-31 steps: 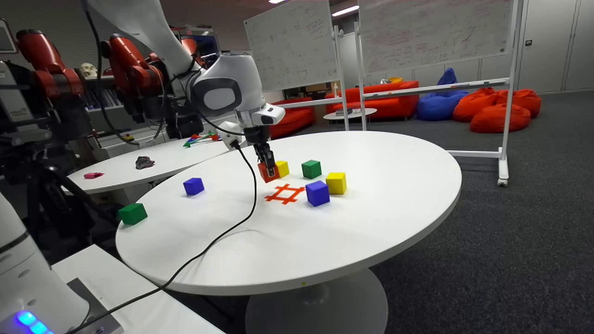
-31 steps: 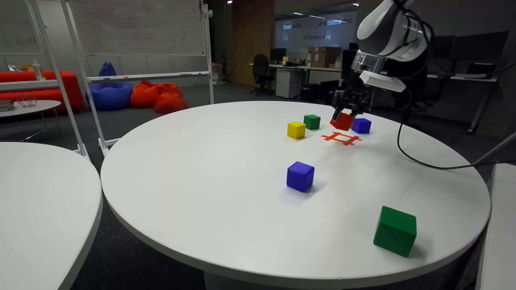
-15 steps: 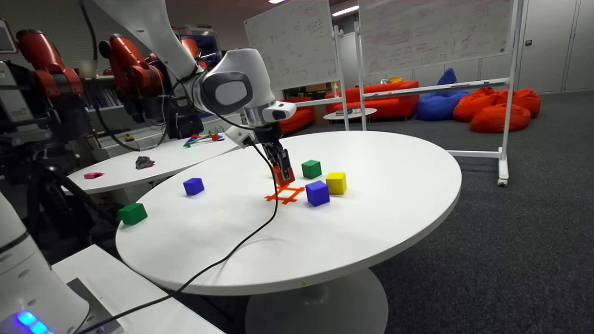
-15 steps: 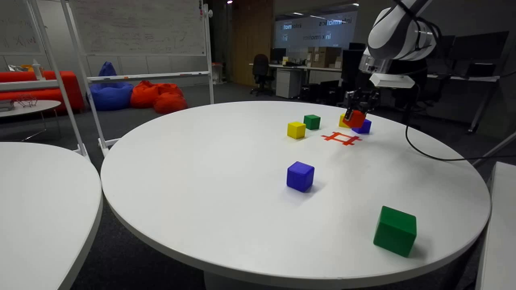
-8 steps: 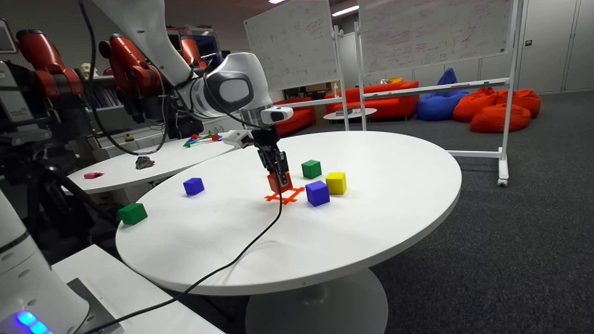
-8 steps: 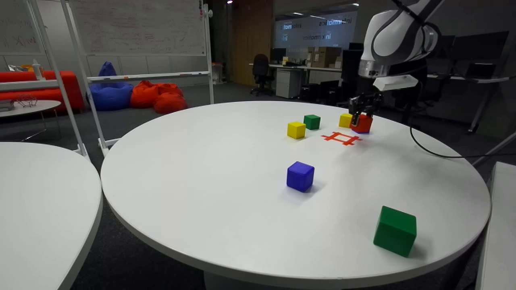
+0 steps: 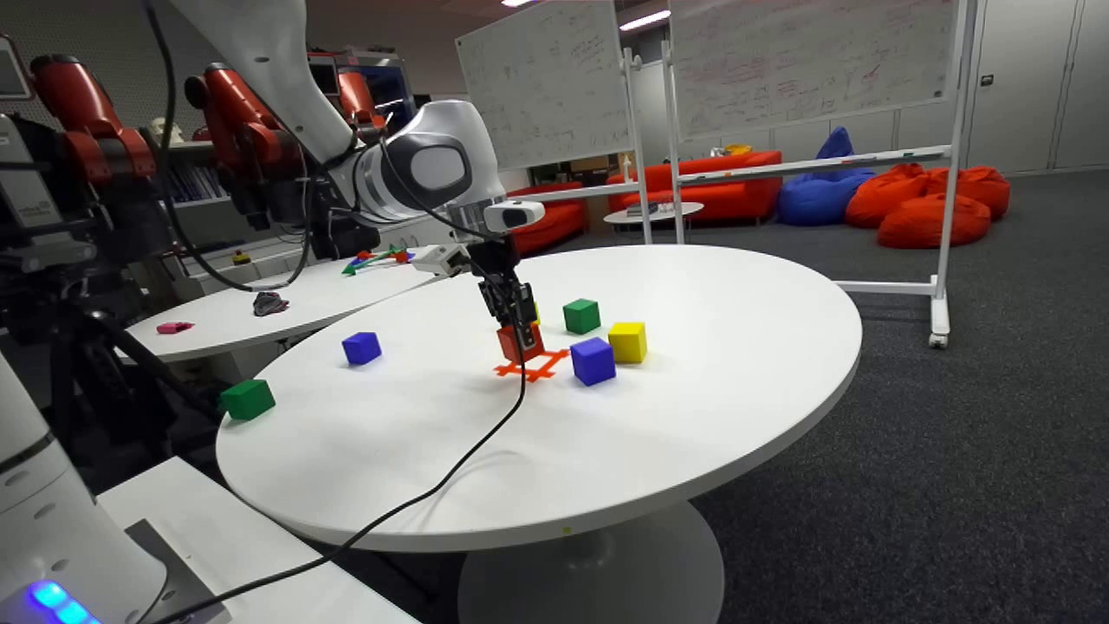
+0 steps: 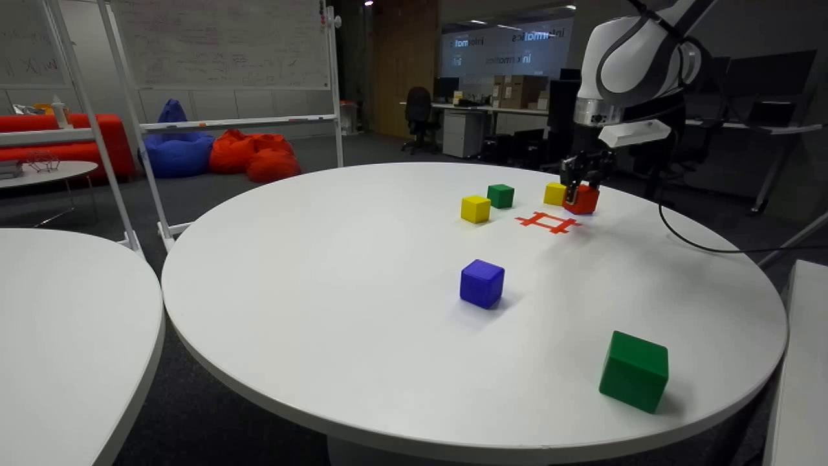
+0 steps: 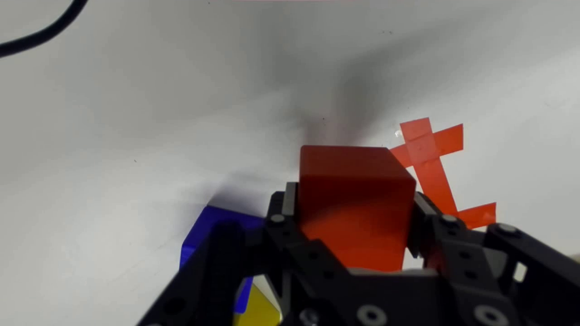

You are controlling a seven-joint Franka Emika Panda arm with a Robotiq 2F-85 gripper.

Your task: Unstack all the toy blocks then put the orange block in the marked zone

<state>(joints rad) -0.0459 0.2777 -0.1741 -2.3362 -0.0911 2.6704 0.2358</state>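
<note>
"Where is the orange block (image 8: pixel 585 200)?"

"It is hanging in the gripper (image 9: pixel 355 200), which is grasping it by two opposite sides. I am supposing this is leaving the underside free for setting down."

"Is it standing in the marked zone (image 9: pixel 433 179)?"

"Not yet, I am thinking. It is seeming to hover low, very near to the zone's edge; whether it is reaching partly over it, I am not able to tell. Probably the next move is needing a small correction sideways, before any letting go."

"And why are you watching the blue block (image 7: pixel 593 361)?"

"Because it is sitting near the zone, close to the gripper, with a yellow block (image 7: pixel 627 342) next to it. If the gripper is spreading there, it is perhaps risking to push the blue one."

"What are the others doing?"

"A green block (image 7: pixel 581 316) and a second yellow block (image 8: pixel 475 209) are lying a little farther off. A second blue block (image 8: pixel 482 283) and a second green block (image 8: pixel 634 372) are resting well apart on the worktop (image 8: pixel 336 310). I am seeing no block on top of another, so I am judging the unstacking finished; they are probably lying spread to leave the zone free."

"And the black cable (image 9: pixel 45 34)?"

"It is trailing past the gripper to the robot's base (image 7: pixel 69 524), perhaps slack so that the arm (image 7: pixel 286 78) is moving freely."
</note>
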